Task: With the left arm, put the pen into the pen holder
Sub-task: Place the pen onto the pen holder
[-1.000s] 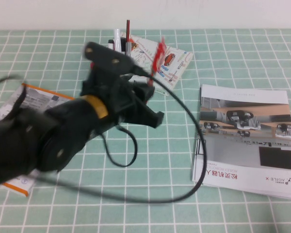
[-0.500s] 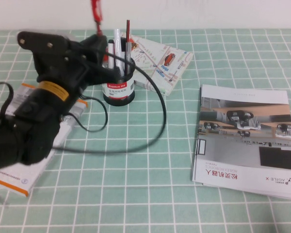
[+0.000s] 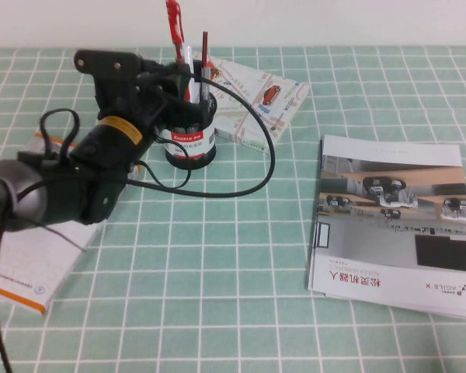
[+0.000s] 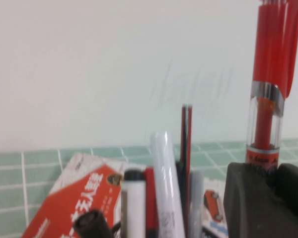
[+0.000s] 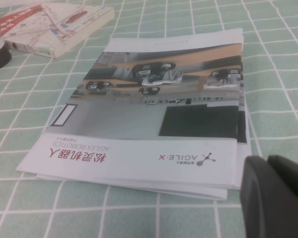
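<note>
My left gripper is shut on the red pen and holds it upright, silver ring and red top sticking up. It is at the back left rim of the black pen holder, whose white label has a red band. In the left wrist view the pen rises from between the black fingers, beside the markers and thin dark red pencil that stand in the holder. The pen's lower tip is hidden. My right gripper is shut and empty, low over the table near the booklet's corner.
A white AgileX booklet lies at the right. A folded map leaflet lies behind the holder. An orange-edged book lies under my left arm. A black cable loops across the table in front of the holder.
My left arm swung left from over the leaflet, then moved right to the holder. The pen went from tilted to upright and now stands at the holder's rim.
</note>
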